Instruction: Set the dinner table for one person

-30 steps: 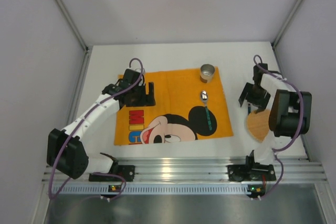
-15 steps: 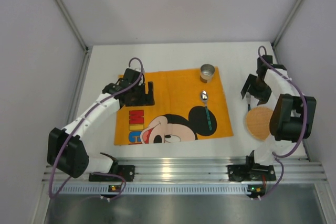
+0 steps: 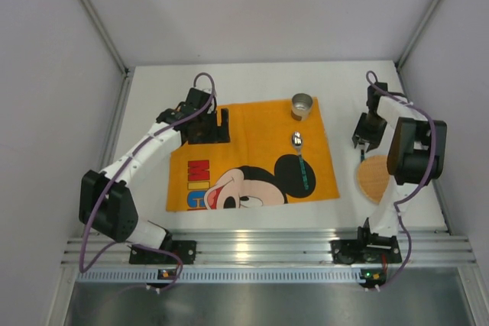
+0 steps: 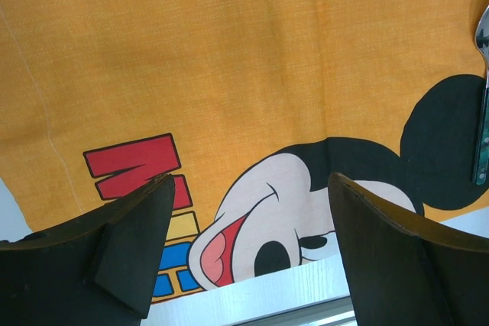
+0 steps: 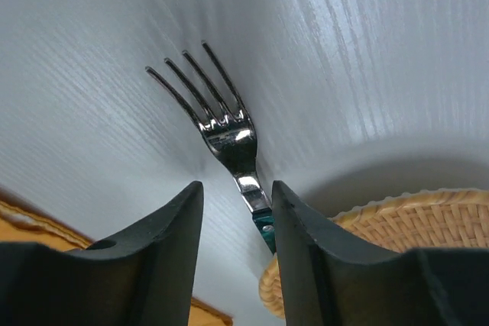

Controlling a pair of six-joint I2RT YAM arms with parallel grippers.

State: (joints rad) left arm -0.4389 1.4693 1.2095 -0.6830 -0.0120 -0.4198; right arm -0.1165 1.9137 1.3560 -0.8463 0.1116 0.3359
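The white tabletop (image 3: 252, 82) carries everything. By its right edge lies a woven mat (image 3: 373, 179). The wrist view shows a fork (image 5: 225, 127) beside it, with the right gripper (image 5: 237, 188) jaws apart astride its neck. The left gripper (image 4: 250, 181) jaws gape over the Mickey Mouse cloth (image 3: 252, 124), which has a steel cup (image 3: 302, 104) at its far right corner.

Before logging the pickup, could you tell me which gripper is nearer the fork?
Right. The right gripper straddles the fork at its handle; the left gripper hovers over the orange cloth, well away.
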